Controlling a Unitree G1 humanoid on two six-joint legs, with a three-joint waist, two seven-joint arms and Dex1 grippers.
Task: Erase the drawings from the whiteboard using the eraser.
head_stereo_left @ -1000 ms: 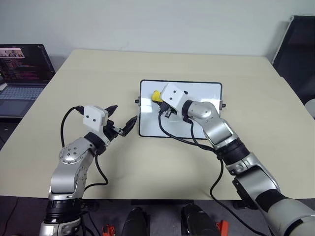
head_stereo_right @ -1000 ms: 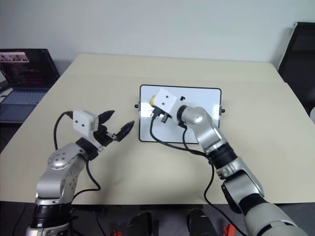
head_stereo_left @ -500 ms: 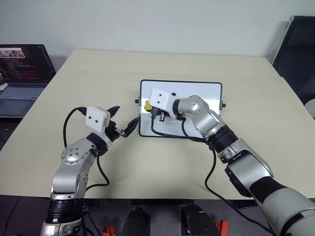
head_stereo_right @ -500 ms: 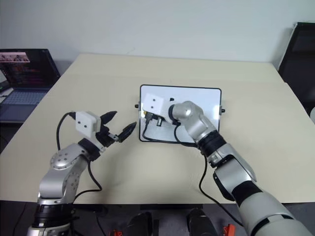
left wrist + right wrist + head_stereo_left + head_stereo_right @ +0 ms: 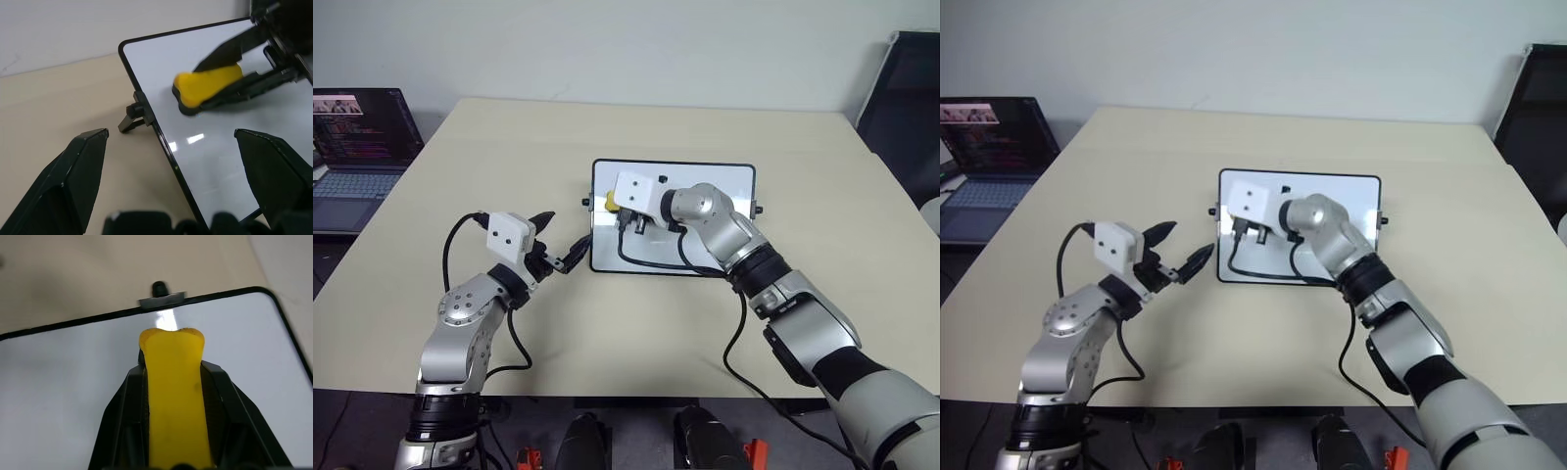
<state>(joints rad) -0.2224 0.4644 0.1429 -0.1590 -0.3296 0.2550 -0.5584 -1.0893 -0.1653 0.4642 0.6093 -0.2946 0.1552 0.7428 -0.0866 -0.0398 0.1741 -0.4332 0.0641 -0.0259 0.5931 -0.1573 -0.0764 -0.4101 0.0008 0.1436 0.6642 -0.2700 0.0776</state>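
Observation:
The whiteboard (image 5: pixel 705 174) lies flat in the middle of the beige table. My right gripper (image 5: pixel 613 205) is shut on the yellow eraser (image 5: pixel 607 203) and holds it against the board close to the left edge, beside the small black side knob (image 5: pixel 159 286). The eraser (image 5: pixel 173 382) sits lengthwise between the two black fingers (image 5: pixel 122 421). Just off the board's left edge, my left gripper (image 5: pixel 563 230) hovers open and holds nothing. From its wrist view the eraser (image 5: pixel 208 84) rests on the glossy board (image 5: pixel 205 161). The drawings are hidden or out of view.
An open laptop (image 5: pixel 357 137) sits at the far left beyond the table edge. A dark flat panel stands at the far right. A black cable (image 5: pixel 651 261) from my right wrist loops over the board's near edge.
My right gripper turned and slid the eraser slightly left on the board, near the left edge. The left gripper stayed in place, open.

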